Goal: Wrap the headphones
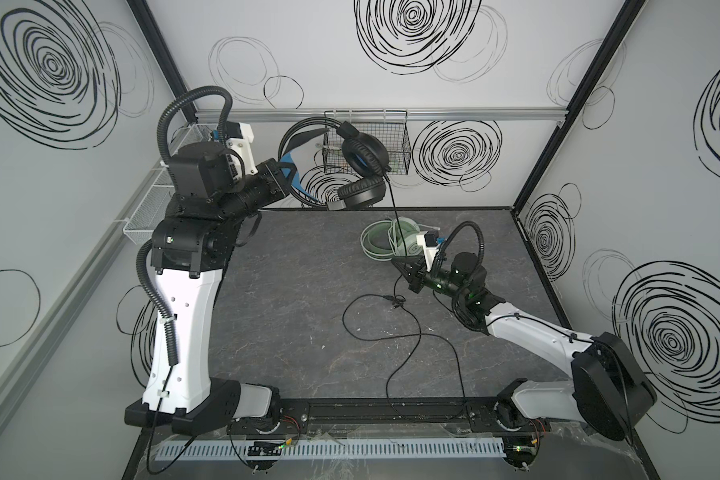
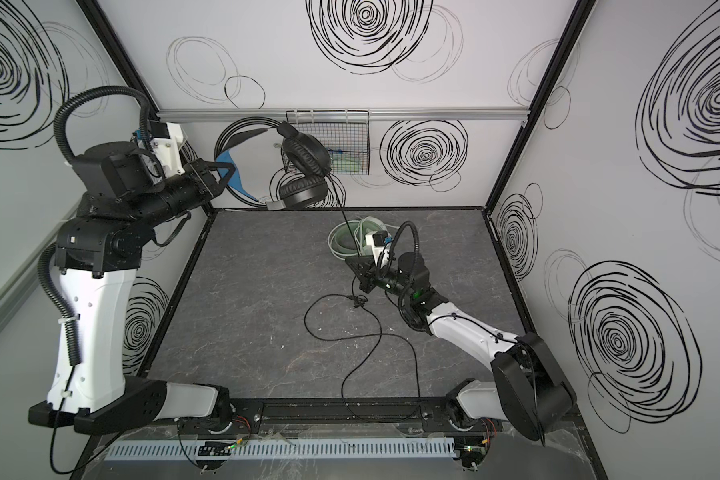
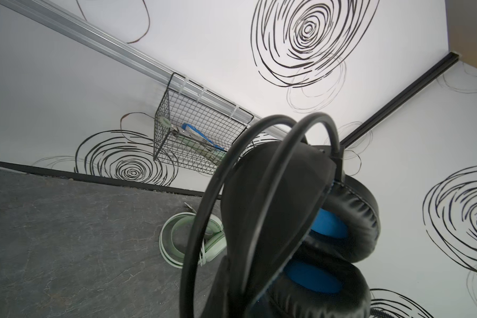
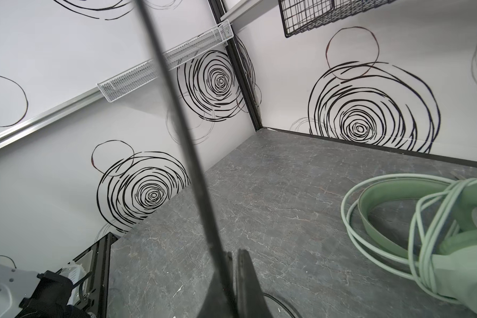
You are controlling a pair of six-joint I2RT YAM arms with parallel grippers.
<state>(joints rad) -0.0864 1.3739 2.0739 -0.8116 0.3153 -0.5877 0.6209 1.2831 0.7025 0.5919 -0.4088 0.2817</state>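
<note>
Black headset (image 1: 360, 166) held aloft by left gripper (image 1: 292, 172) clamped on headband (image 2: 238, 185), cord (image 1: 393, 208) pinched in right gripper (image 4: 232, 275), likely tensioned for winding.

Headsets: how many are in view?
2. The black headset hangs raised near the back wall, its headband held by the left gripper. The mint-green headset lies on the table. None seems hidden.

The black headphones (image 1: 364, 160) are padded in blue; the other headphones (image 1: 404, 243) are coloured mint-green. The bench (image 1: 287, 311) is veined dark grey.
</note>
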